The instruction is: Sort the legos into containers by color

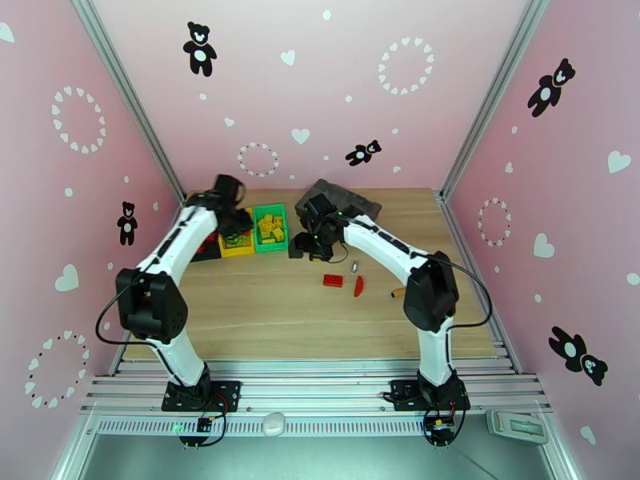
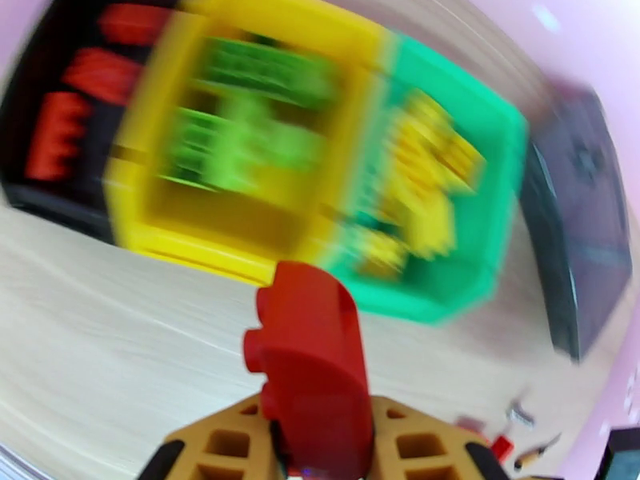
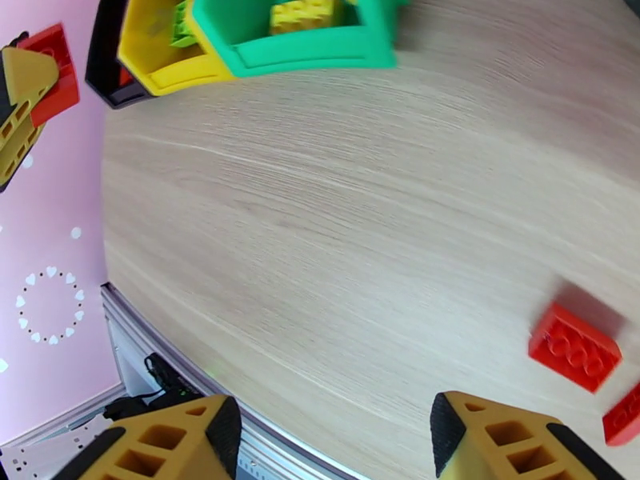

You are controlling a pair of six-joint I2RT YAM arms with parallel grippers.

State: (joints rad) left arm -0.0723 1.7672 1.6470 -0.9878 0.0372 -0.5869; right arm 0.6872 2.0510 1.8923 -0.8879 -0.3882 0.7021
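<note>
The red brick [image 2: 308, 370] stood upright, clenched in the left gripper [image 2: 314, 430], with its top rounded and its studs to one side. It hung close to the black bin [image 2: 32, 178], though I could not tell which bin lay under it. I judged this the carry of a red to the black bin, where reds already lay. The next move called for centring above that bin, then releasing. Right of the black bin sat the yellow bin [image 2: 160, 242] with greens, then the green bin [image 2: 448, 306] with yellows. Well right of it, the right gripper [image 3: 336, 426] hung spread and empty near a loose red brick [image 3: 574, 348].
</note>
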